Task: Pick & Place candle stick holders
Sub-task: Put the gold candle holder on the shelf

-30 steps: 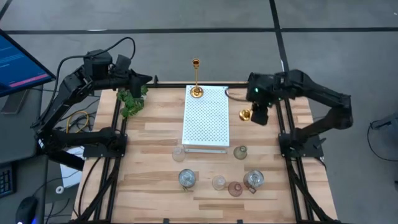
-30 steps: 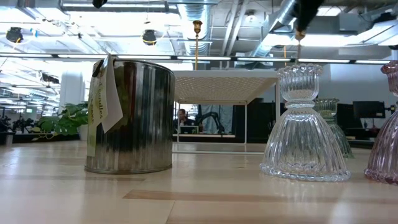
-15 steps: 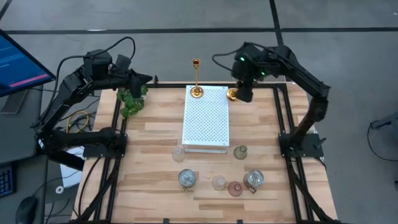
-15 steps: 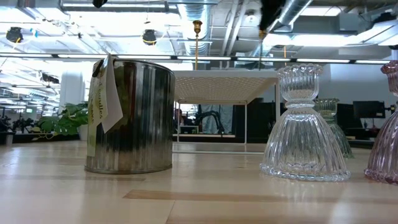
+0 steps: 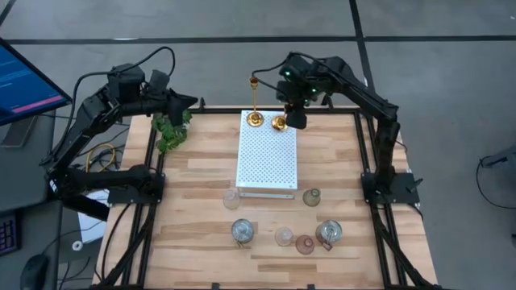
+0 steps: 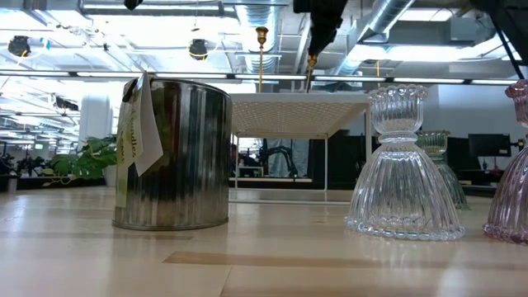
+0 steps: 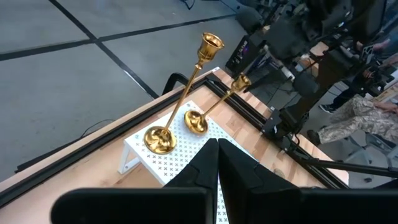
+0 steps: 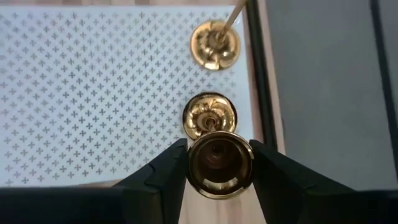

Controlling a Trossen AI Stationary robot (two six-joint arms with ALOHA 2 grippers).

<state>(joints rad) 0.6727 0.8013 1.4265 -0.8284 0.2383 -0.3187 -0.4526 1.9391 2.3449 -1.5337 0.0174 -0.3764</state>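
Gold stick point(image 8: 220, 163) upright in R end effector point(image 8: 219, 163).

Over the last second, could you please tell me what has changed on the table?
The right end effector, gripping the second gold candlestick, carried it from the table's right side over to the white board, beside the first gold candlestick. The left end effector, glass cups and plant stayed put.

White board point(image 5: 266, 157): far edge crowded by two gold candle sticks point(image 5: 255, 101), rest bare. Glass cups point(image 5: 284, 234) cluster along near surface point(image 5: 201, 169).
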